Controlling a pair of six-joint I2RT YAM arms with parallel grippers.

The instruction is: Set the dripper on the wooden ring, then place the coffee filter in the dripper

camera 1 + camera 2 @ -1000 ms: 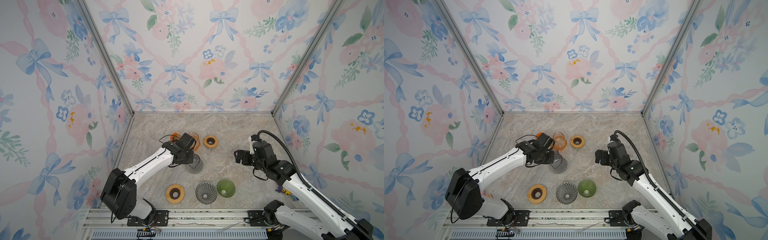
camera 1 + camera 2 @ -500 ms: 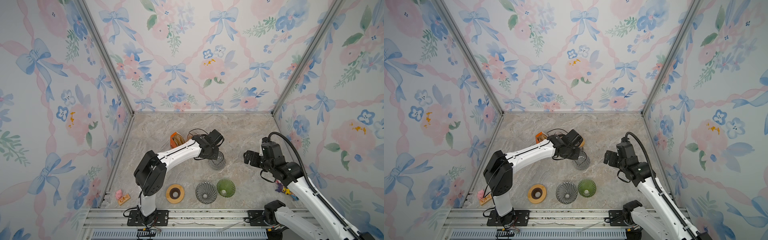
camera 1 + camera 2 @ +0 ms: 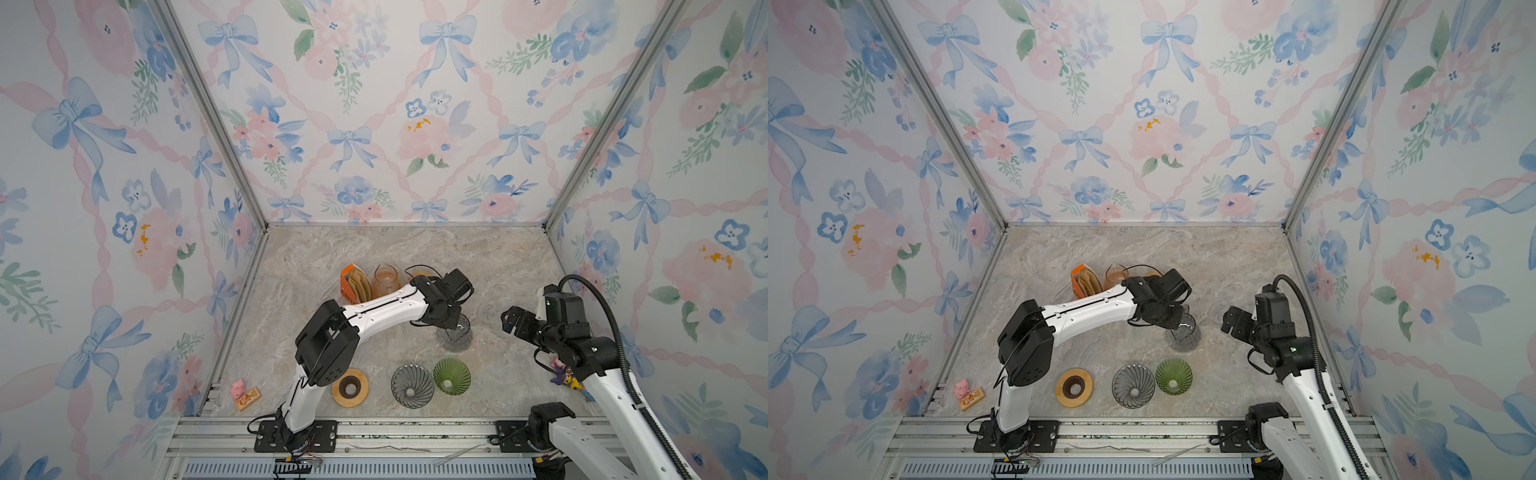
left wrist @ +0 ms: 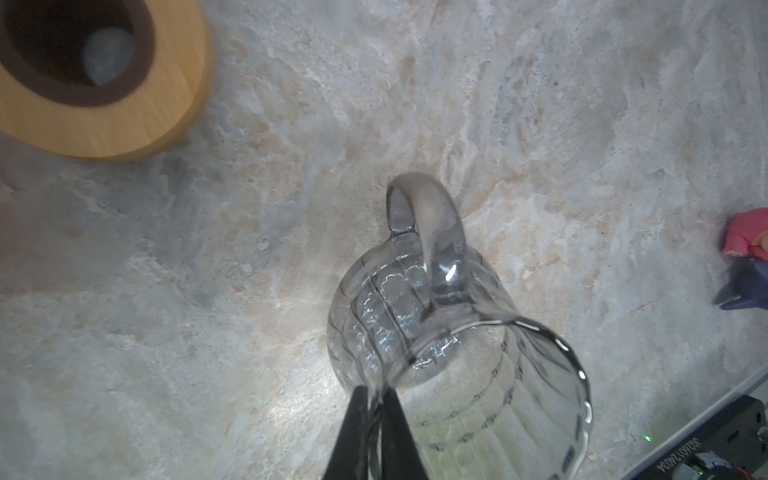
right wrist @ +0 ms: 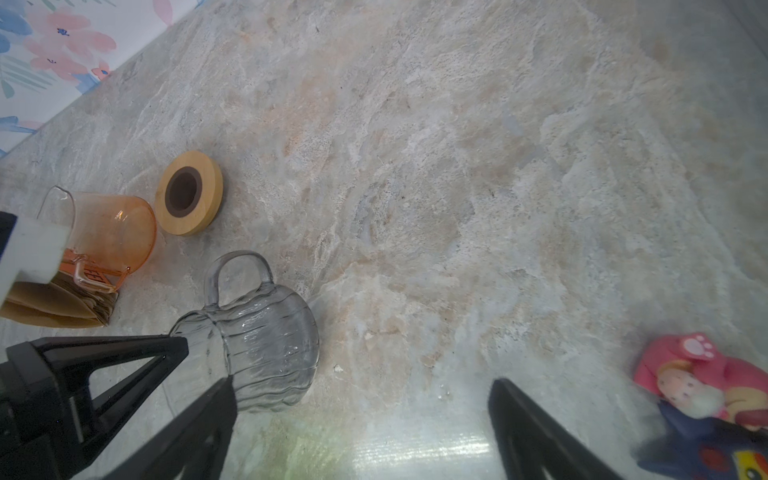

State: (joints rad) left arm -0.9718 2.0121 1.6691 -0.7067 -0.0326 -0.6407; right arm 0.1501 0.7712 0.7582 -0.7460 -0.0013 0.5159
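Two grippers, two states. My left gripper [image 4: 374, 395] was clamped on the rim of the clear glass jug [image 4: 415, 311], which sat low at the marble table [image 3: 332, 249] right of centre; I could not tell whether its base touched. My right gripper [image 5: 361, 384] hung near the jug's right side, its jaws spread wide and apart from everything. The coffee filters [image 3: 360, 285] stood in their orange box [image 3: 345, 293] at the back, just beside the amber carafe [image 3: 385, 279]. The grey dripper [image 3: 412, 385] and the green dripper [image 3: 451, 375] stood side by side at the front edge, well apart from the filters.
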